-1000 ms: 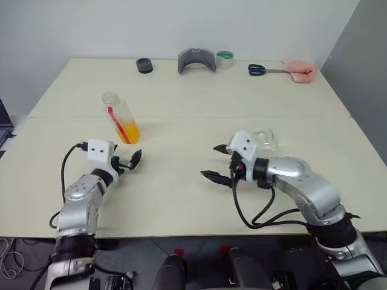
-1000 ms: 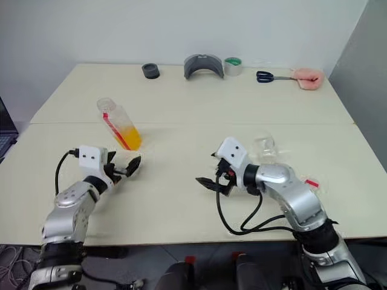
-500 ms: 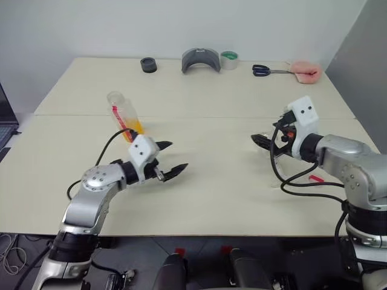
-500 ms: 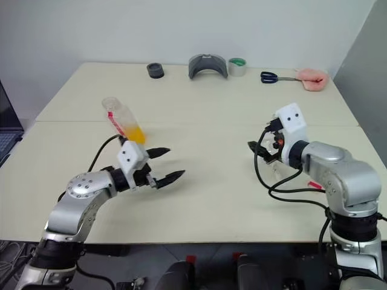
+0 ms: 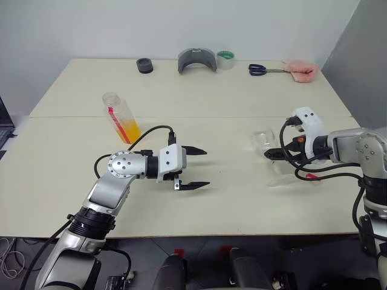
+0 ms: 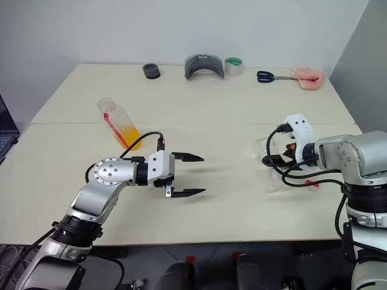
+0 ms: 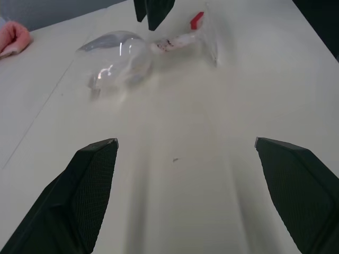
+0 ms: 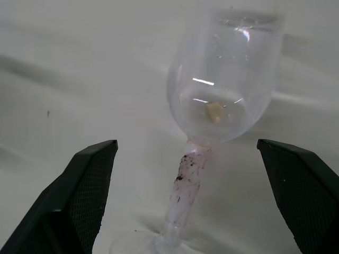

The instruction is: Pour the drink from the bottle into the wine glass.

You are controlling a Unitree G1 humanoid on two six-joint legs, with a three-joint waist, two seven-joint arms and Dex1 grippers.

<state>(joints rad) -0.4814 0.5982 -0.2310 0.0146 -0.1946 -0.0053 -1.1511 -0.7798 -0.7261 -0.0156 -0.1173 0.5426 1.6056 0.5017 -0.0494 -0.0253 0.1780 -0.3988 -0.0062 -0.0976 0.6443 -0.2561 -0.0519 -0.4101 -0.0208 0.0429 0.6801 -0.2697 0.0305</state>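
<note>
The small clear plastic bottle (image 5: 121, 117) of orange drink (image 5: 129, 130) stands upright at the cream worktop's (image 5: 199, 103) left. The left gripper (image 5: 195, 168), jaws wide and empty, has swung right toward centre. The right gripper (image 5: 275, 152), also spread, has shifted right above the toppled clear wine glass (image 5: 266, 145), whose foot is hard to see.

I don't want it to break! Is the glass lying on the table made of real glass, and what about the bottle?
The wine glass looks clear and shiny, glass or hard plastic; the look leaves it open. The bottle looks like thin clear plastic: you can see the orange drink through it.
</note>
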